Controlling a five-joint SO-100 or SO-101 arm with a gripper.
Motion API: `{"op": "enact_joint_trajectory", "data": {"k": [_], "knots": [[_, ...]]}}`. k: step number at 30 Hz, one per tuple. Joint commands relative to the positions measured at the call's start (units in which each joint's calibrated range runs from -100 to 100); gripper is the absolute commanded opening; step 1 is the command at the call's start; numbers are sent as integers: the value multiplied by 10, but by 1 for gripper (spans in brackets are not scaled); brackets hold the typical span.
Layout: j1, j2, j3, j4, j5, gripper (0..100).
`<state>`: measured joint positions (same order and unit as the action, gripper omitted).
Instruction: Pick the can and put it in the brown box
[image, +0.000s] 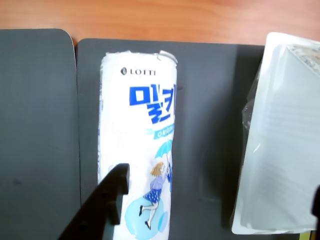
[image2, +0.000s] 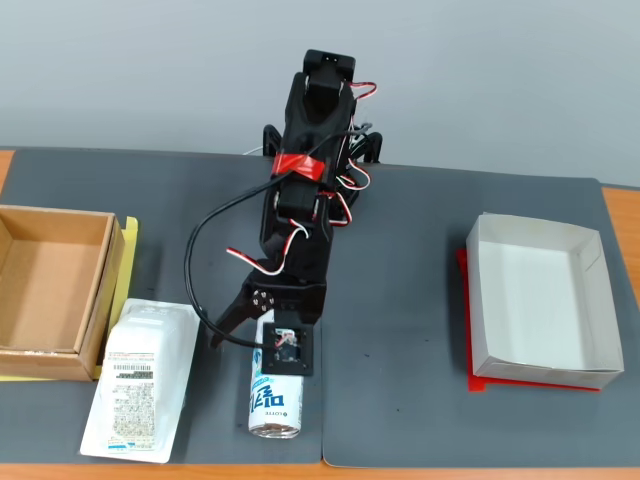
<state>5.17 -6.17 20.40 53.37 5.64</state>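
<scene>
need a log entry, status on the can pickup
Gripper open, above the can. Can lying flat on the mat, not lifted. White packet close beside it; brown box empty.

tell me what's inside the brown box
Only bare cardboard shows inside the brown box. Its near wall hides a strip of the floor, and its left end is out of frame.

The can (image: 137, 145) lies lengthwise on the dark mat (image: 210, 125), a black finger (image: 107, 200) at its left side; a plastic-wrapped packet (image: 280, 145) lies farther right.
</scene>
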Motion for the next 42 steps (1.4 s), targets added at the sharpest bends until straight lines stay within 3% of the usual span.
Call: {"op": "enact_joint_trajectory", "data": {"k": [1, 15, 42], "knots": [[-12, 16, -42, 1, 1, 44], [-53, 73, -24, 0, 1, 44], [-35, 188, -32, -41, 1, 44]]}}
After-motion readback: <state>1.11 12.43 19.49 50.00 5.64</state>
